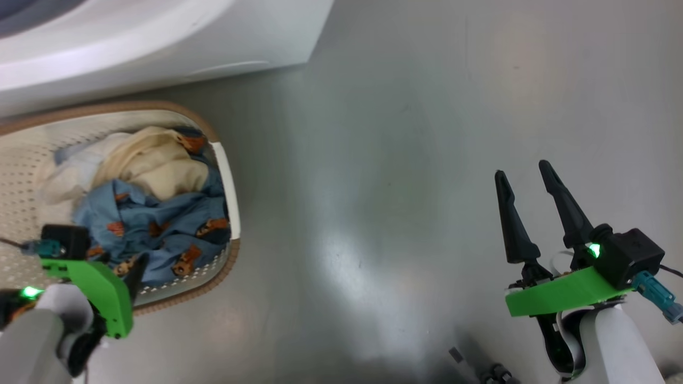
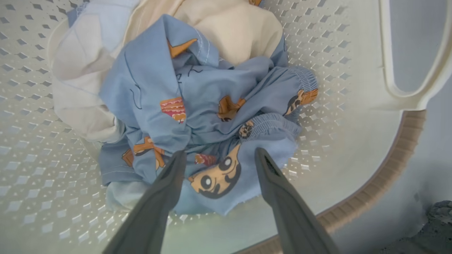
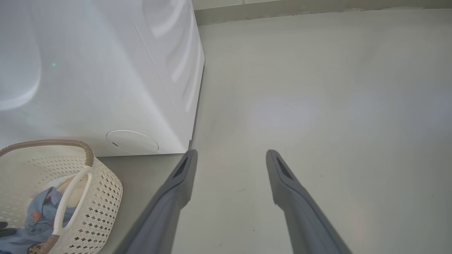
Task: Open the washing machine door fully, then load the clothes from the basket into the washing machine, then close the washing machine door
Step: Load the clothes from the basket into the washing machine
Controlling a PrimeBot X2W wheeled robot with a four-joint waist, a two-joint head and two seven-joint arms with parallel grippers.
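The cream perforated basket (image 1: 227, 176) stands on the floor right in front of the white washing machine (image 1: 160, 42). In it lie the clothes (image 1: 160, 224): a light blue garment with orange-brown prints (image 2: 197, 102) on top of cream and white pieces (image 2: 229, 28). My left gripper (image 2: 219, 155) hangs open just above the blue garment, fingers pointing down into the basket with nothing between them. My right gripper (image 1: 525, 173) stands open over bare floor, far to the right of the basket. The washing machine door is only partly in view.
The machine's side and a round cover low on its front (image 3: 132, 141) show in the right wrist view, with the basket's white handle (image 3: 70, 197) beside them. Grey floor (image 1: 400, 160) stretches right of the basket. A skirting line (image 3: 317, 7) runs behind.
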